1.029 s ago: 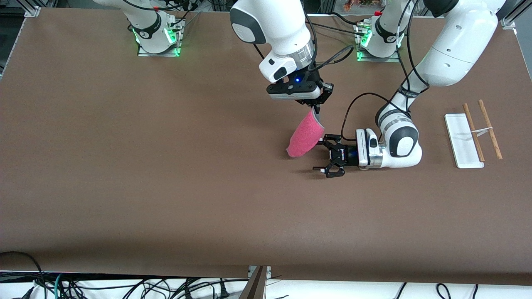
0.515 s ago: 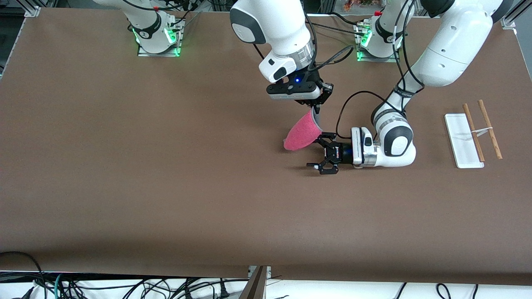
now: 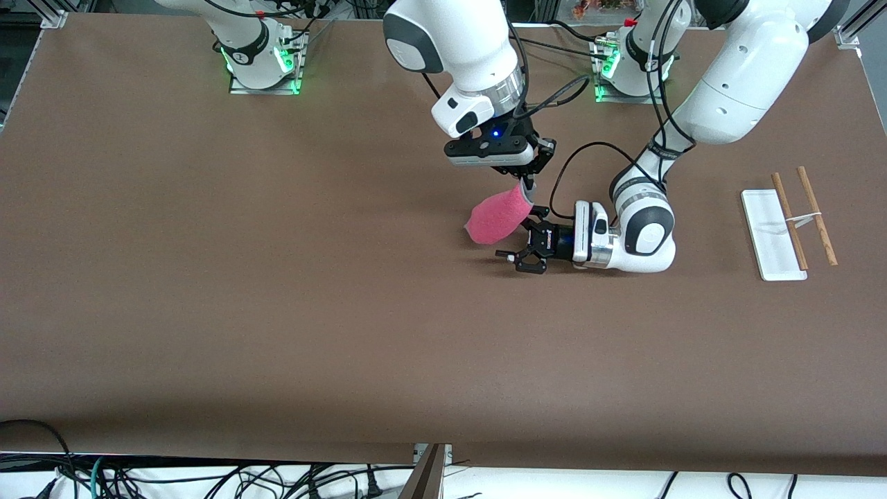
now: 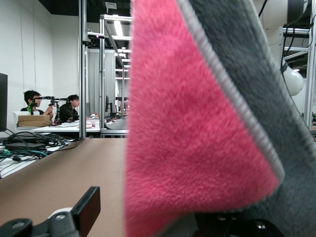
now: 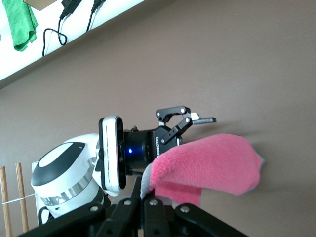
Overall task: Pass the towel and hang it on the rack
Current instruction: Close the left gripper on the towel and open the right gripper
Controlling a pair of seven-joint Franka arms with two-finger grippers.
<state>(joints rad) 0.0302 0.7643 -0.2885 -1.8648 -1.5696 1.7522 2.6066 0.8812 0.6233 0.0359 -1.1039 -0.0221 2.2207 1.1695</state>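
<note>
The pink-red towel (image 3: pixel 493 220) hangs by one corner from my right gripper (image 3: pixel 527 184), which is shut on that corner above the middle of the table. The right wrist view shows the pinched grey-trimmed corner at the right gripper (image 5: pixel 146 197) and the towel (image 5: pixel 212 163) drooping below. My left gripper (image 3: pixel 517 239) lies level, low over the table, open, with the towel's lower part between its jaws. In the left wrist view the towel (image 4: pixel 187 148) fills the middle and right of the frame; one finger (image 4: pixel 88 210) stands apart from it and the other is hidden. The rack (image 3: pixel 773 235) sits toward the left arm's end.
The rack's two brown rods (image 3: pixel 804 218) lie beside its white base. Both arm bases (image 3: pixel 263 62) stand along the table's edge farthest from the front camera. Cables hang below the front edge (image 3: pixel 429 454).
The left gripper has slid toward the right arm's end, bringing its jaws around the hanging towel, and they have narrowed a little. The towel has swung slightly the same way. The right gripper has held still.
</note>
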